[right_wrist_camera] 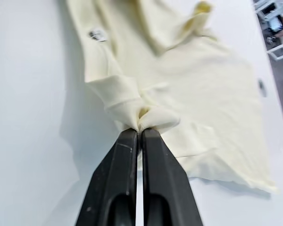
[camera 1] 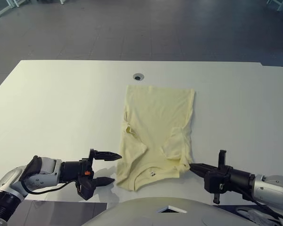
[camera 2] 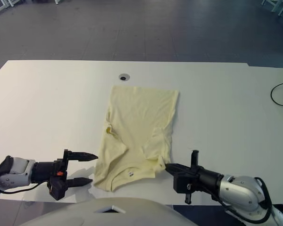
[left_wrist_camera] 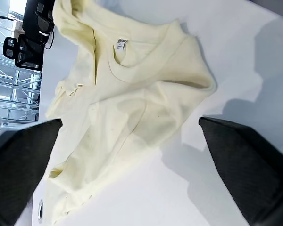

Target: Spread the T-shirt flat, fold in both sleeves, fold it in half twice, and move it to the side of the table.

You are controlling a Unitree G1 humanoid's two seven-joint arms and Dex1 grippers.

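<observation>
I judge the first fold in half is being set up: right hand (camera 1: 192,166) pinches the pale yellow cotton T-shirt (camera 1: 158,127); open left hand (camera 1: 116,167) should grip next.

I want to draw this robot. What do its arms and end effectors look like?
The left arm and right arm have rounded silver-grey shells, black wrists and thin black cables. The left end effector and right end effector are black, each with two slim pointed fingers; the left carries a small orange mark.
</observation>
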